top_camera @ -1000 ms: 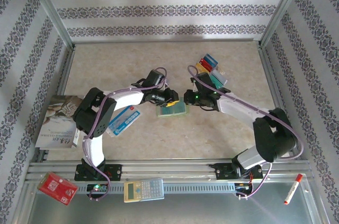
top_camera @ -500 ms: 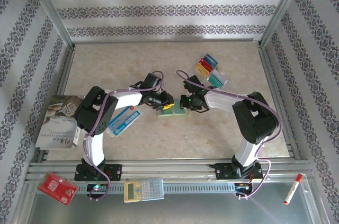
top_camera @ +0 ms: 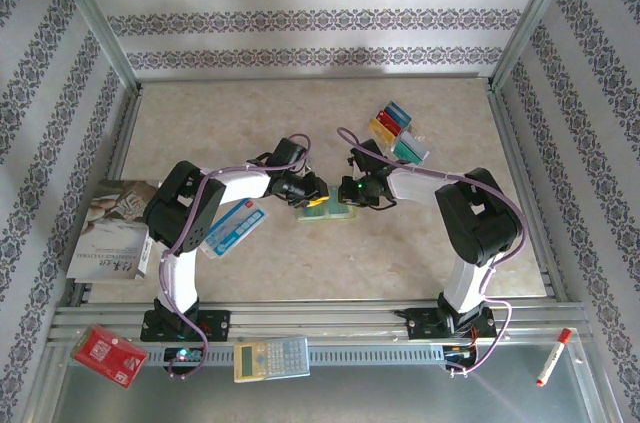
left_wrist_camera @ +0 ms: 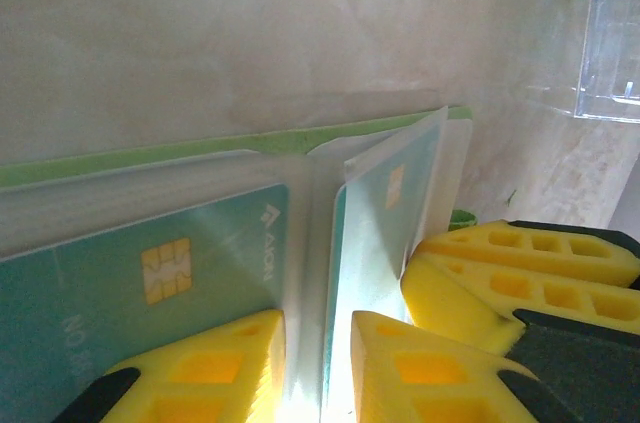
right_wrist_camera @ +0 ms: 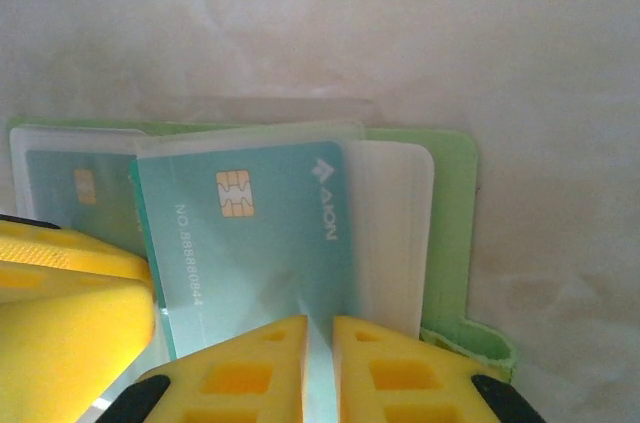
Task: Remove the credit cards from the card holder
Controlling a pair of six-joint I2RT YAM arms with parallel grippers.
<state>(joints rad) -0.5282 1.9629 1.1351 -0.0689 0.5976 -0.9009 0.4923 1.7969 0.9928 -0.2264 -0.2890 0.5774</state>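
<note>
With the card holder (right_wrist_camera: 450, 233) lying open on the middle of the tabletop (top_camera: 300, 113), my left end effector (left_wrist_camera: 318, 348) was clenched on its clear sleeve (left_wrist_camera: 310, 243) to steady it, while my right end effector (right_wrist_camera: 320, 348) was clenched on a teal credit card (right_wrist_camera: 260, 233), apparently to draw it free.

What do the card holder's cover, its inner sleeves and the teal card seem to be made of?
The card holder has a matte lime-green cover, probably soft plastic or faux leather; unclear which. Its sleeves are clear, glossy, flexible plastic: cards show through. The teal card looks like stiff smooth plastic, with a gold metallic chip.
</note>
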